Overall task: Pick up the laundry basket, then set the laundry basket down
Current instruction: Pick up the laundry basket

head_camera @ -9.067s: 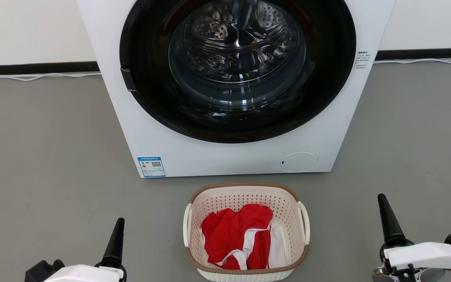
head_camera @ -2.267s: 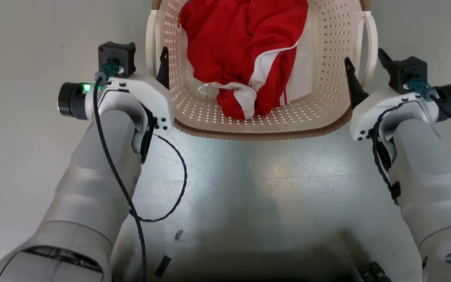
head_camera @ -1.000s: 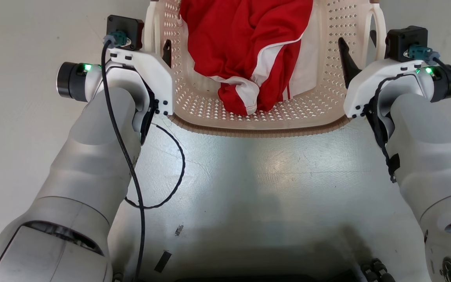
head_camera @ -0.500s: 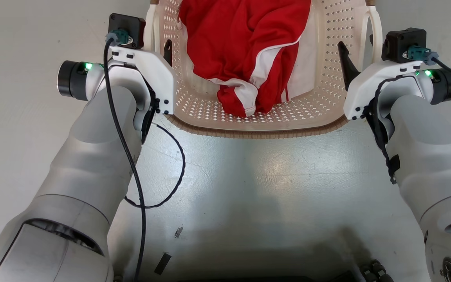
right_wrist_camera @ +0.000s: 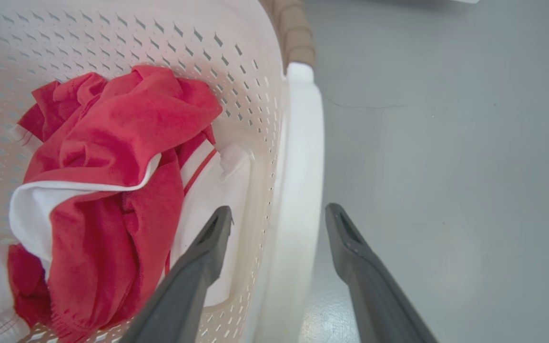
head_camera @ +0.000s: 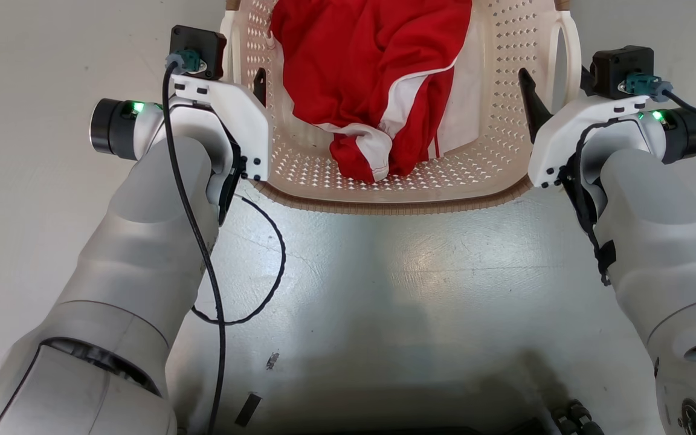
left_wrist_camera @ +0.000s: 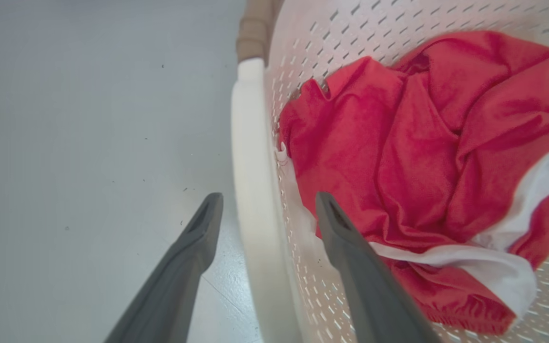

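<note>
Grey floor (head_camera: 384, 272) all around us, and in the head view the laundry basket (head_camera: 402, 207) is up at 12 o'clock, right between our two arms, its far end cut off by the frame. Inside it a crumpled red-and-white garment (head_camera: 378, 54) is piled toward 12 o'clock. Our left gripper (left_wrist_camera: 269, 200) is spread open around the left handle (left_wrist_camera: 250, 157), one finger outside and one inside the perforated wall, not pinching. Same deal with our right gripper (right_wrist_camera: 279, 210) on the right handle (right_wrist_camera: 303, 157): jaws apart, handle in the gap. A black cable (head_camera: 284, 257) loops at 7 o'clock from the basket.
</note>
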`<state>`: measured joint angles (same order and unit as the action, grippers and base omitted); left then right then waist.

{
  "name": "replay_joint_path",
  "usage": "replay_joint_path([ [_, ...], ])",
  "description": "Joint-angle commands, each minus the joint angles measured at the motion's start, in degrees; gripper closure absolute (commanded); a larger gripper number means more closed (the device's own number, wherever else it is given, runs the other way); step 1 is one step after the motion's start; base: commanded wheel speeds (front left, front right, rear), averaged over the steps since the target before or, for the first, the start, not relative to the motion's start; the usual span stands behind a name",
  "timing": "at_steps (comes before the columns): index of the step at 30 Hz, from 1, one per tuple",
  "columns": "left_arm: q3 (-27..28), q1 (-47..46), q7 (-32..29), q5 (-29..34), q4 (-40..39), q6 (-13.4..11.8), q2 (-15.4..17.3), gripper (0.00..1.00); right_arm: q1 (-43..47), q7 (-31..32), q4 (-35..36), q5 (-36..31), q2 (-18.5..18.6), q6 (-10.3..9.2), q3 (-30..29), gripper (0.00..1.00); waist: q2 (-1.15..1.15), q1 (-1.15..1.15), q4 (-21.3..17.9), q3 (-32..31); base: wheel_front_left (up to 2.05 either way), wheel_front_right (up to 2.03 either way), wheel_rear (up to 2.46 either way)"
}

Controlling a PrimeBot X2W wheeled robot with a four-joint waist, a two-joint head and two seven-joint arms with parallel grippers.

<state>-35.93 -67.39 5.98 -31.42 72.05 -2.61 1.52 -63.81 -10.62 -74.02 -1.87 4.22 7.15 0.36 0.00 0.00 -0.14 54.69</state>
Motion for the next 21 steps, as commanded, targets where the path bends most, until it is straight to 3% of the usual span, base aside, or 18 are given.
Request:
replay_joint_path([
  [1, 0.3, 0.1, 0.0, -0.5, -0.3, -0.8, 1.4, 0.00, 1.5, 0.0, 0.2, 0.6, -1.3, 0.34, 0.9, 0.00, 0.00, 0.00, -0.1, 0.0, 0.00, 0.00, 0.00],
  [9, -0.9, 0.0, 0.7, -1.2, 0.1, -0.9, 1.4, 0.00, 1.6, 0.1, 0.2, -0.2, -1.3, 0.34, 0.4, 0.00, 0.00, 0.00, -0.3, 0.0, 0.00, 0.00, 0.00],
  [10, -1.1, 0.0, 1.1, -1.2, 0.0, -1.0, 1.4, 0.33, 1.6, -0.1, 0.2, -0.2, -1.3, 0.34, 0.3, 1.00, 0.00, 0.00, -0.2, 0.0, 0.00, 0.00, 0.00],
  [11, -1.4, 0.0, 0.9, -1.2, 0.0, -1.0, 1.4, 1.00, 1.8, 0.5, 0.2, 0.0, -1.3, 0.34, 0.4, 1.00, 0.00, 0.00, -0.1, 0.0, 0.00, 0.00, 0.00],
  [21, -3.3, 1.1, 0.9, -2.7, -0.3, -1.4, 1.4, 1.00, 3.0, 2.9, 0.1, -0.2, -1.3, 0.34, -0.2, 1.00, 0.00, 0.00, 0.1, -1.3, 0.00, 0.00, 0.00],
])
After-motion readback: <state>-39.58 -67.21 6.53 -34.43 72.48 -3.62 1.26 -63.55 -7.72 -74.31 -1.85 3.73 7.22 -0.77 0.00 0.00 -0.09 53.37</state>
